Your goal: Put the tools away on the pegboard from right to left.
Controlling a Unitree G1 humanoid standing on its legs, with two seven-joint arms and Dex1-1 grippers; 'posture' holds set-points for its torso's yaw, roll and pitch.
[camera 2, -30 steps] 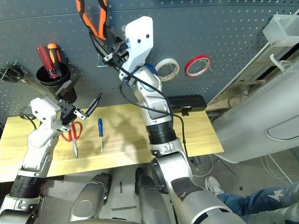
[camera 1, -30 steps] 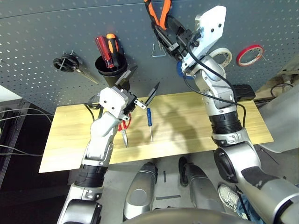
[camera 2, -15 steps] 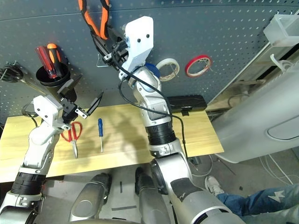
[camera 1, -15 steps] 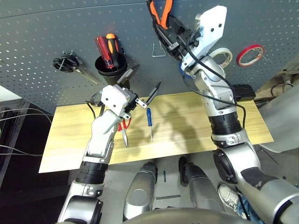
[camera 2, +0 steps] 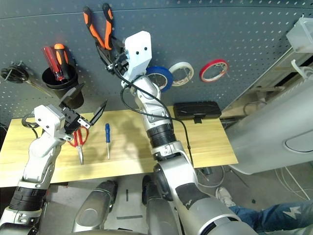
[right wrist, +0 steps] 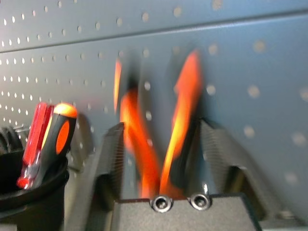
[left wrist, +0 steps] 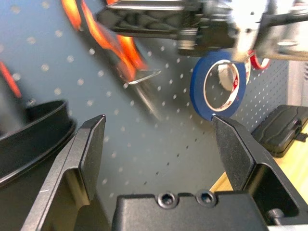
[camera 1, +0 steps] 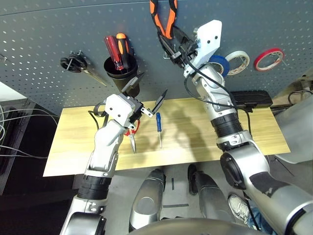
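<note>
The orange-and-black-handled pliers (camera 1: pixel 164 17) hang handles-up on the dark pegboard (camera 1: pixel 49 39). My right gripper (camera 1: pixel 170 45) stands open just below them, its fingers either side of the pliers (right wrist: pixel 144 159). A blue tape ring (camera 1: pixel 218 63) hangs on the board to its right. The small blue-handled screwdriver (camera 1: pixel 159 128) and the red-handled scissors (camera 1: pixel 131 134) lie on the wooden table (camera 1: pixel 254 132). My left gripper (camera 1: pixel 149 95) hovers open and empty above the scissors, facing the board (left wrist: pixel 159 120).
A black cup (camera 1: pixel 120 73) on the board holds red and orange screwdrivers. Black-handled scissors (camera 1: pixel 73 63) hang at far left. White tape (camera 1: pixel 238 61) and red tape (camera 1: pixel 271 58) hang at right. A black case (camera 1: pixel 252 98) lies at the table's back right.
My right gripper's fingers have spread apart around the pliers, and the arm has shifted left, uncovering the blue tape ring. The head camera has shifted a little. The left arm has barely moved.
</note>
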